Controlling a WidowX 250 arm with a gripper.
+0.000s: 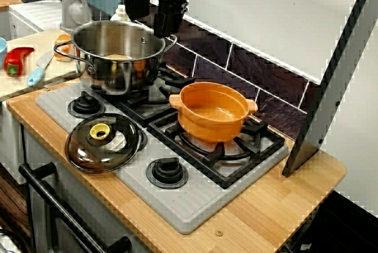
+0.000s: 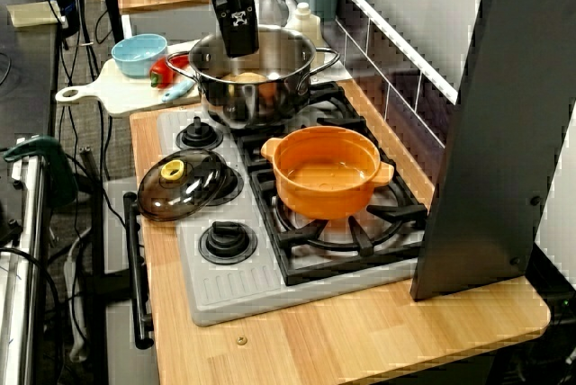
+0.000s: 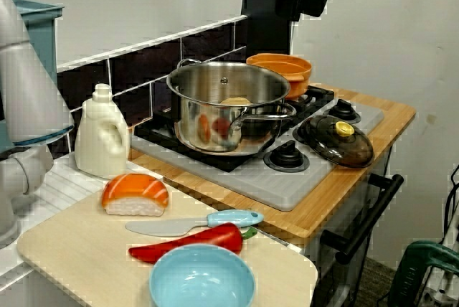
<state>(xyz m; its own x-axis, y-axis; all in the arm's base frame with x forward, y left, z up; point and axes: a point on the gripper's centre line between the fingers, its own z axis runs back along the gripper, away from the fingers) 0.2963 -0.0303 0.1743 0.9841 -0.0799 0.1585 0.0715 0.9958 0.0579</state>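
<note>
The tool (image 2: 241,46), fingers' spacing impossible to tell, hangs over the stove beside the stainless steel pot (image 2: 261,97), which looks rigid, slick-walled and best held by rim or side handle.

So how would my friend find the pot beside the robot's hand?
Look at the grey stove on the wooden counter. On the burner nearest the cutting board, to one side of the black gripper, stands the steel pot. It is shiny silver and tall with loop handles, unlike the lower orange pot beside it.
</note>
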